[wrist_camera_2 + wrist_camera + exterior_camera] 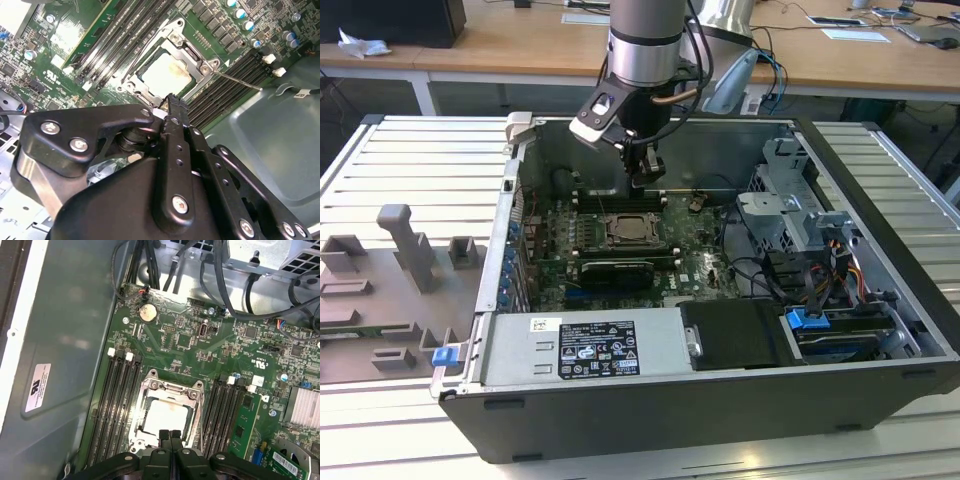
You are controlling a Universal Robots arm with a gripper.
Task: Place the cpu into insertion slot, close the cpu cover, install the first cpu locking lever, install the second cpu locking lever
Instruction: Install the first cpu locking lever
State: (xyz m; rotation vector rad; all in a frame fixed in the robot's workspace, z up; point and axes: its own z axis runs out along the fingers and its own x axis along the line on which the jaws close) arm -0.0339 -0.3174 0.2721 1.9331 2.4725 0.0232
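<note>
– When you look inside the computer case, where is the cpu?
– It sits flat in the insertion slot, in the middle of the green board. Long black memory slots run along both sides of it.
– And the cpu cover?
– It lies flat over the slot. The pale cpu shows through its big window.
– What about the jaws?
– They are pressed shut, tip against tip, and they hold nothing. In both wrist views they hang just over one edge of the cover. I cannot tell if they touch it.
– Is there a thin shiny rod?
– Yes. In the second wrist view a thin lever sticks out from a corner of the cover, across the memory slots.
– Where is the case?
– It lies open on the ribbed worktop.
</note>
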